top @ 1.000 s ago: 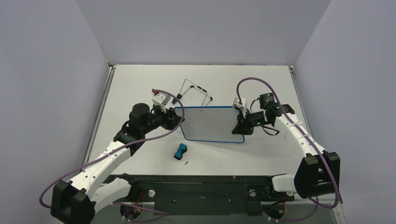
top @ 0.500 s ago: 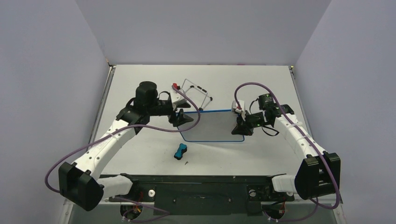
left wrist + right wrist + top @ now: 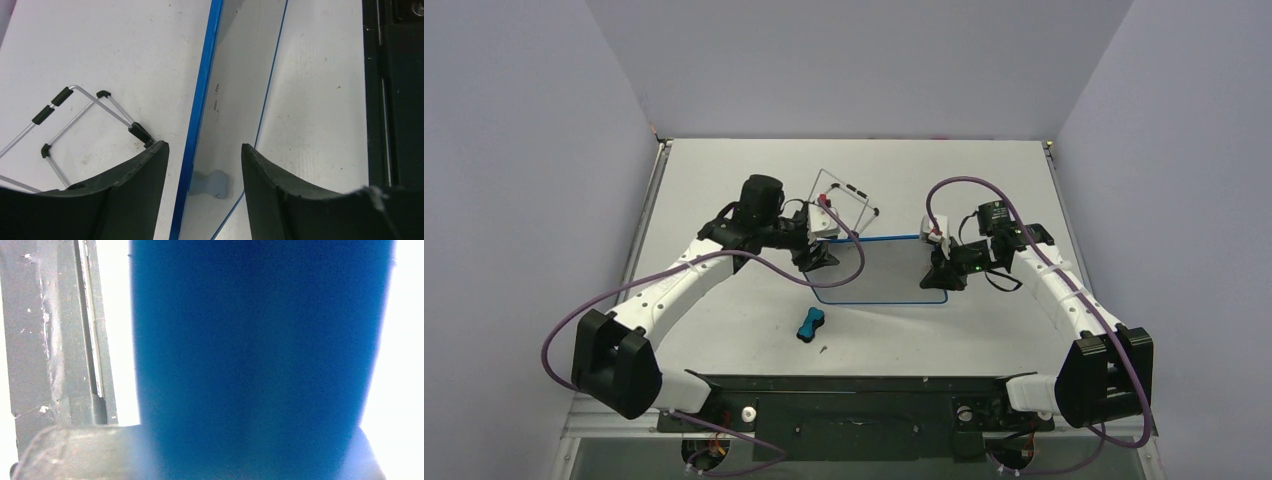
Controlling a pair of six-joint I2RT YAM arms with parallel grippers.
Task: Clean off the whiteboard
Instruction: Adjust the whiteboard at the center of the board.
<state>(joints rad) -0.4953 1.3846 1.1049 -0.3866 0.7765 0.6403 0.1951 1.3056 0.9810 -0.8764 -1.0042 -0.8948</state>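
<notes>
Now: whiteboard (image 3: 879,270) sits mid-table between the two arms, blue rim all round, its far edge near the wire stand (image 3: 844,203). It looks tipped up rather than flat, but I can't be sure. The face reads blank from above; the left wrist view shows only a few faint dark specks.

Right gripper (image 3: 942,272) is pressed together on the board's right rim, and its camera is filled with blurred blue. Left gripper (image 3: 816,256) is spread, fingers (image 3: 140,175) straddling the far rim near its left end, one each side, no contact visible.

Step in hand, as I judge it: take the far rim near its left end too.
- Centre the rim in the gap.
- Square the jaws to the board's plane.
- Close gently so the board doesn't twist against the right-hand pinch.
- Mind the stand's wires just beside.

Eraser (image 3: 810,324) lies loose on the table (image 3: 724,180), near side of the board, apart from both grippers.

Containers: none in view.
</notes>
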